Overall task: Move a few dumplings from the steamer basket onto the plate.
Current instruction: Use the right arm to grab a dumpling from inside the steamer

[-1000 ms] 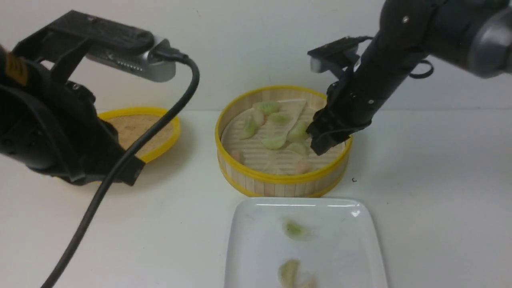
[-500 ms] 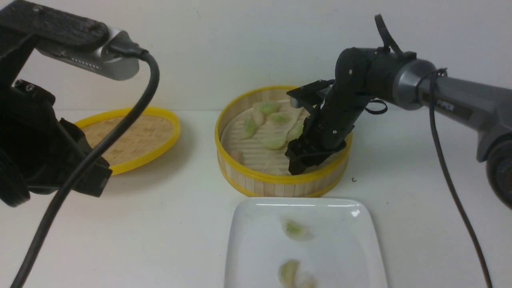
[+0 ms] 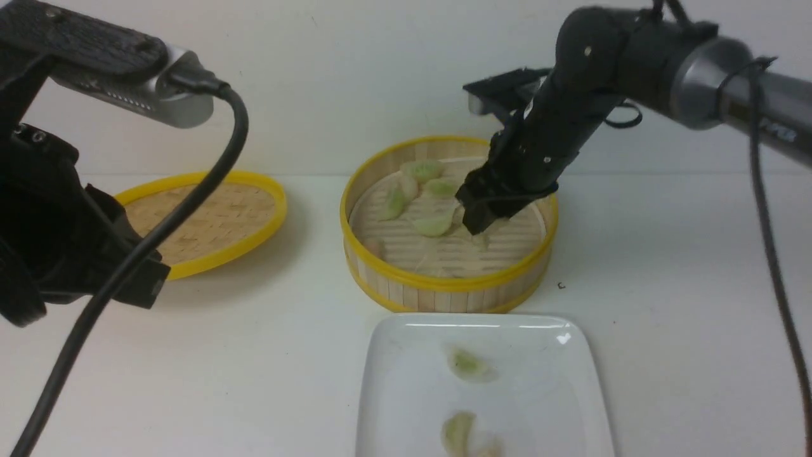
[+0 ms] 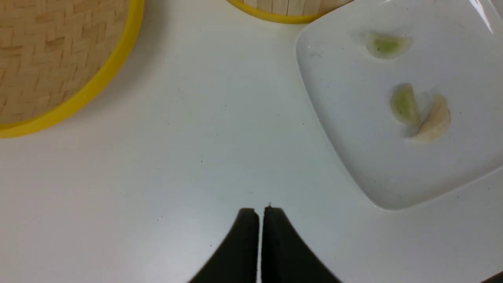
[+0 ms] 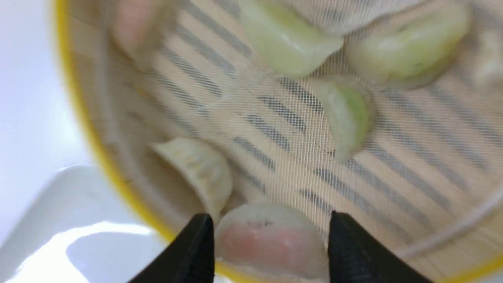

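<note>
The steamer basket (image 3: 444, 282) stands mid-table with several pale green dumplings (image 3: 434, 225) on its slatted floor and a pinkish one (image 3: 375, 246) near its left wall. My right gripper (image 3: 479, 222) hangs over the basket's right half, shut on a pinkish-orange dumpling (image 5: 271, 239) that sits between its fingers (image 5: 198, 236). The white plate (image 3: 539, 406) lies in front of the basket and holds three dumplings (image 4: 402, 105). My left gripper (image 4: 257, 210) is shut and empty over bare table, left of the plate (image 4: 353, 157).
The shallow woven lid (image 3: 209, 212) with a yellow rim lies on the table left of the basket. My left arm and its cable fill the left side of the front view. A white wall stands close behind the basket.
My right gripper dipped to the basket's front right, closed on the pinkish dumpling there and has risen back over the basket with it. The left arm shifted left early on, then held still.
</note>
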